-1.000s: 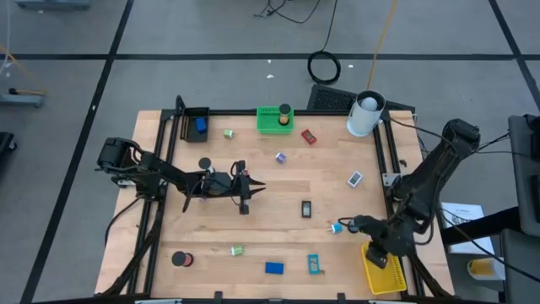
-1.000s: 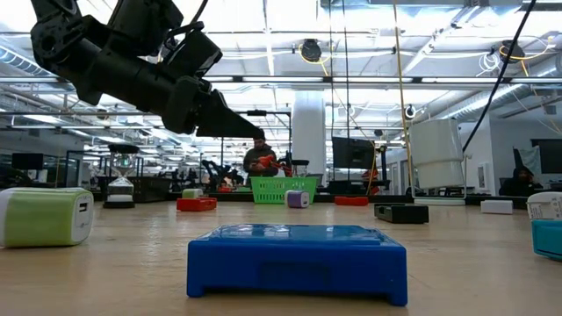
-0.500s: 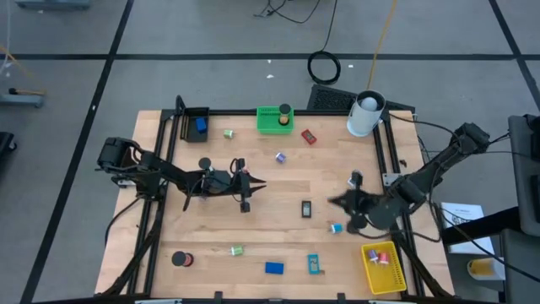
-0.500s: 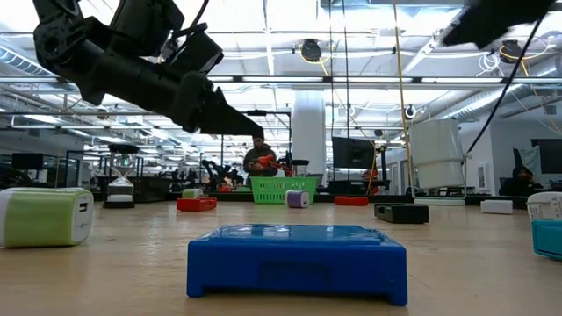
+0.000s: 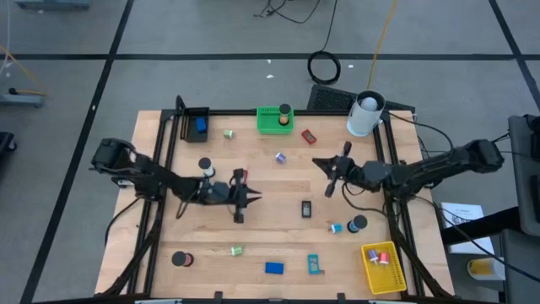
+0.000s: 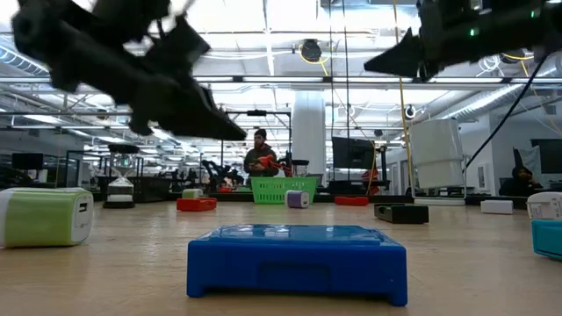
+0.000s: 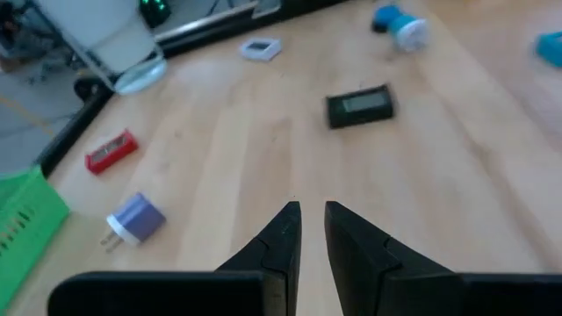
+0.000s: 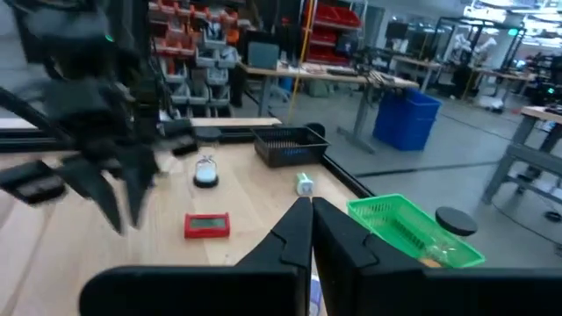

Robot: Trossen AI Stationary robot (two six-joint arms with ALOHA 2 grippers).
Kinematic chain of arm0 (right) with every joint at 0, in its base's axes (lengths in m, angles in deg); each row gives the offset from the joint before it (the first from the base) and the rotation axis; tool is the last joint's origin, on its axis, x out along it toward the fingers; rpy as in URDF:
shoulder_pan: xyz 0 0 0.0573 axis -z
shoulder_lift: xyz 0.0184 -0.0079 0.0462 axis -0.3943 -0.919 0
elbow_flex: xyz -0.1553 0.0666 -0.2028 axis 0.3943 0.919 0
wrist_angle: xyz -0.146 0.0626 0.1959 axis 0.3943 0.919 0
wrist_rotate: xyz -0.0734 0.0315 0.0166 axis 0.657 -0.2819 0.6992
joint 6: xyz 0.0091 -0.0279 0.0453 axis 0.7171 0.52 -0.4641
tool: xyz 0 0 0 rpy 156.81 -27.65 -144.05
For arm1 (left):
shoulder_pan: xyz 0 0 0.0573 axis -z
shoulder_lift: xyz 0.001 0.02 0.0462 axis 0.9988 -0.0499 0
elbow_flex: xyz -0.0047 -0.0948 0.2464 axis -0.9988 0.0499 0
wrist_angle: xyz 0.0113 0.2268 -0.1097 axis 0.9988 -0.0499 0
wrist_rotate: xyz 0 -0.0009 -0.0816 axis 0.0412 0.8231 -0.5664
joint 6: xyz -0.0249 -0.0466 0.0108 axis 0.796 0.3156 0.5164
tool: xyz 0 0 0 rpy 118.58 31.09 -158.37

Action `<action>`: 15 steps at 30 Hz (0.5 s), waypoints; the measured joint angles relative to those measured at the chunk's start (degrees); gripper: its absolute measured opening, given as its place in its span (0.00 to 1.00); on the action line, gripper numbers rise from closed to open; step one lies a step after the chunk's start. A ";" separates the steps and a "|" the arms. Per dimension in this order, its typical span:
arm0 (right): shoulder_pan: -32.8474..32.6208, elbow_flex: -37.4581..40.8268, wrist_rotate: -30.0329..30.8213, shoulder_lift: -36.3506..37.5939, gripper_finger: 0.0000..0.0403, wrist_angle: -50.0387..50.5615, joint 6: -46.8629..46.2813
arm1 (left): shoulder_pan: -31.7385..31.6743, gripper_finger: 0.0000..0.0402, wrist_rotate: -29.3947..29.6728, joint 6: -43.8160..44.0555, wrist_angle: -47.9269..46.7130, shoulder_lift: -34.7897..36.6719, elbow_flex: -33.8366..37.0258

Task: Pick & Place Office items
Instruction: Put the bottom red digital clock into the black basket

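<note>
Using the green bin (image 5: 273, 119) at the far edge of the bench (image 5: 270, 203) as landmark, the left pincer (image 5: 253, 196) hangs above bare wood well toward the near side of it and slightly left; its fingers stand a narrow slit apart with nothing between them. The right pincer (image 5: 318, 162) hovers nearer the bin, to its right and a little toward the near edge, clenched and empty.

The office items lie scattered over the bench. Just right of the bin sits a red block (image 5: 309, 136); a small green clip (image 5: 229, 133) lies just left of it, and a purple piece (image 5: 280, 156) sits slightly nearer than the bin. Farther toward the near side lie a dark rectangular block (image 5: 306, 209), a cyan clip (image 5: 336, 227) beside a black roll (image 5: 359, 223), and along the near edge a blue block (image 5: 274, 268). A yellow bin (image 5: 384, 266) occupies the near right corner.
</note>
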 joint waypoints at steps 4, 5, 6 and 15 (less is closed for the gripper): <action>2.82 0.73 -2.17 0.04 0.01 -1.17 1.38 | 4.49 0.15 4.03 2.75 -12.85 5.56 -2.91; 3.39 0.71 -2.25 0.02 0.01 -1.18 1.19 | 5.37 0.15 4.04 4.12 -14.72 6.15 -3.91; 3.86 0.73 -2.28 0.00 0.01 -1.15 0.64 | 6.13 0.15 4.10 5.97 -16.73 6.87 -4.41; 5.72 0.80 -2.34 -2.33 0.01 -1.41 -2.37 | 6.29 0.19 12.70 31.38 -30.87 6.60 -7.36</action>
